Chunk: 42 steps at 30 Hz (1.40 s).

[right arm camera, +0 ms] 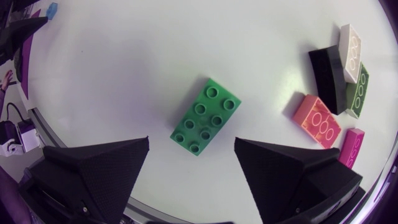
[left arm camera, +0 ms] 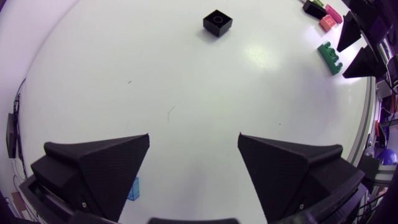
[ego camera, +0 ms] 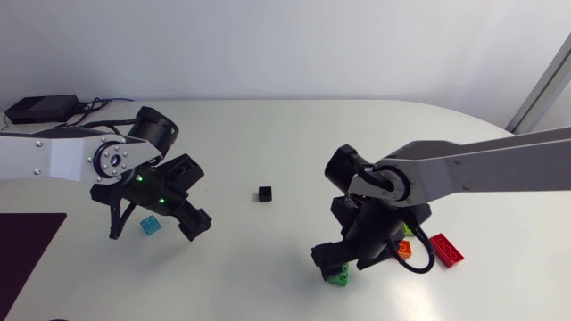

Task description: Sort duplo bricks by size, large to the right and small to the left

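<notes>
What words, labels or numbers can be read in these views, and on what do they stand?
None can be read.
Green brick: any marking on its studs is too blurred to read.
Black brick: no print shows.
Blue brick: too small to tell.

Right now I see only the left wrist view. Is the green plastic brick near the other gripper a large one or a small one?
Observer: Large. The right wrist view shows the green plastic brick with eight studs, in two rows of four.
Operator: Does the right gripper hold it?
Observer: No. The right gripper is open; the brick lies flat, studs up, its near end between the fingers, and neither seems to touch it.
Operator: What lies beyond it?
Observer: Among others, a cream-white plastic brick beside a long black brick.
</notes>
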Motion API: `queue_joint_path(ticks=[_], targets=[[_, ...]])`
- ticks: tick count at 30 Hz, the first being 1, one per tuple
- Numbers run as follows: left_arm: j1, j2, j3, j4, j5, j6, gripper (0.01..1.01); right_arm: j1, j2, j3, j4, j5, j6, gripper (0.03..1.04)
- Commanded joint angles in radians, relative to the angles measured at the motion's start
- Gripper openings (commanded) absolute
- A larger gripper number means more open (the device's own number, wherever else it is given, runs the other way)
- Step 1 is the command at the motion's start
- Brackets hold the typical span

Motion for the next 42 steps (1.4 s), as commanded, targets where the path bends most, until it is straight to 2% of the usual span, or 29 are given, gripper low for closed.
queue_joint_path(ticks=[1, 5, 7, 9, 15, 16, 21, 28, 34, 42], targets=[[-0.004, 0.023, 0.011, -0.006, 0.01, -0.022, 0.989, 0.012, 0.065, -0.023, 0.012, -0.017, 0.008, 0.97], [0.01, 0.028, 0.01, -0.006, 0.01, -0.019, 0.989, 0.011, 0.116, 0.003, 0.031, -0.022, 0.011, 0.95], [0.012, 0.028, 0.01, -0.006, 0.01, -0.017, 0.989, 0.012, 0.125, 0.019, 0.038, -0.025, 0.015, 0.86], [0.013, 0.029, 0.011, -0.004, 0.01, -0.016, 0.989, 0.009, 0.125, 0.029, 0.049, -0.026, 0.022, 0.7], [0.018, 0.039, 0.011, 0.0, 0.012, -0.013, 0.989, -0.026, 0.1, 0.011, 0.091, -0.028, 0.031, 0.11], [0.018, 0.04, 0.011, 0.002, 0.012, -0.013, 0.989, -0.037, 0.093, 0.008, 0.094, -0.026, 0.029, 0.05], [0.018, 0.039, 0.011, 0.002, 0.015, -0.013, 0.989, -0.124, 0.0, 0.002, 0.041, -0.026, 0.015, 0.05], [0.015, 0.039, 0.018, 0.002, 0.015, -0.014, 0.989, -0.384, -0.131, 0.032, -0.071, -0.03, -0.086, 0.05], [0.002, 0.039, 0.022, 0.002, 0.015, -0.019, 0.989, -0.528, -0.113, 0.012, -0.069, -0.042, -0.136, 0.05], [-0.004, 0.039, 0.024, 0.002, 0.015, -0.019, 0.987, -0.634, -0.062, -0.014, -0.029, -0.059, -0.14, 0.05]])
